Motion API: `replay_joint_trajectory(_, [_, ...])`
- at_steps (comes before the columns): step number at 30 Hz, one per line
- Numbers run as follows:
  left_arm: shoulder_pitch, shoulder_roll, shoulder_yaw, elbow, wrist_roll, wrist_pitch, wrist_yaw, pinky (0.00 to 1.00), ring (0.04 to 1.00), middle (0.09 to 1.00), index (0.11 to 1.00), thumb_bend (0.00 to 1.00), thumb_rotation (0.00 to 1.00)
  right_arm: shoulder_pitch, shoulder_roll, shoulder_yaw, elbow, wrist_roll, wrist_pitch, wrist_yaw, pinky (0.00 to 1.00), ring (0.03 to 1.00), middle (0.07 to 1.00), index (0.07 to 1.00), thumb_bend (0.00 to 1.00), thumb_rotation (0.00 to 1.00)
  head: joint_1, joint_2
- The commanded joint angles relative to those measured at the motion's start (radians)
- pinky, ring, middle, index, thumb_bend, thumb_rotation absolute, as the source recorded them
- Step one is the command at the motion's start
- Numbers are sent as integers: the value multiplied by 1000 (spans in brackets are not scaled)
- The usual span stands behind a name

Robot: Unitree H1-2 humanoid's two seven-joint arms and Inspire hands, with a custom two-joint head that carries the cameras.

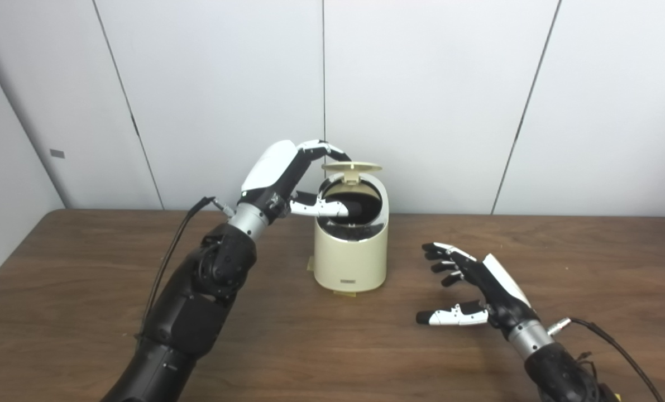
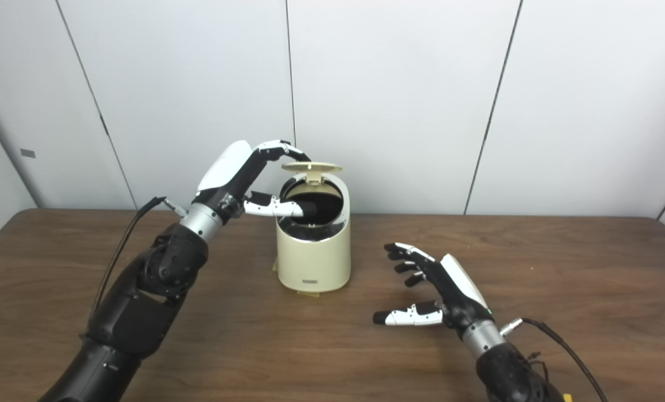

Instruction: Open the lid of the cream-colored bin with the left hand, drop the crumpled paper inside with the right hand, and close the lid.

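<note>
The cream-colored bin [image 1: 352,254] stands upright at the middle of the table, its lid [image 1: 352,166] swung up and lying almost flat above the dark opening. My left hand [image 1: 285,177] is at the bin's upper left. Its fingertips [image 1: 340,154] touch the lid's far edge, and its thumb [image 1: 321,209] reaches across the rim well below, so it grips nothing. My right hand [image 1: 480,287] hovers low over the table to the bin's right, fingers spread, holding nothing. No crumpled paper shows in either view, and the bin's inside is too dark to read.
The brown wooden table [image 1: 332,346] runs wide in front of the bin. White wall panels [image 1: 421,100] stand close behind it. Cables trail from both wrists, one at the left [image 1: 167,257] and one at the right [image 1: 611,340].
</note>
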Motion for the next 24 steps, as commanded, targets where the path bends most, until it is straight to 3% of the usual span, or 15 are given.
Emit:
replay_joint_trajectory(1, [-53, 23, -1, -45, 27, -25, 29, 947, 932, 731, 712, 968, 516, -32, -5, -9, -32, 4, -32, -27, 618, 748, 814, 823, 935, 321, 2, 2])
replay_joint_trajectory(8, [-49, 47, -15, -69, 58, -45, 21, 997, 944, 713, 711, 974, 517, -31, -2, -7, -30, 2, -30, -28, 612, 753, 820, 825, 933, 317, -4, 6])
replay_joint_trajectory(16, [-37, 64, -31, -89, 59, -55, -8, 988, 934, 716, 717, 986, 499, -31, 3, -9, -29, 1, -23, -31, 641, 767, 825, 827, 935, 334, -15, 13])
replay_joint_trajectory(24, [-23, 84, -73, -90, 122, -110, 1, 1000, 943, 730, 724, 969, 530, -30, 7, -6, -25, -5, -31, -40, 617, 760, 821, 819, 934, 332, -23, 14])
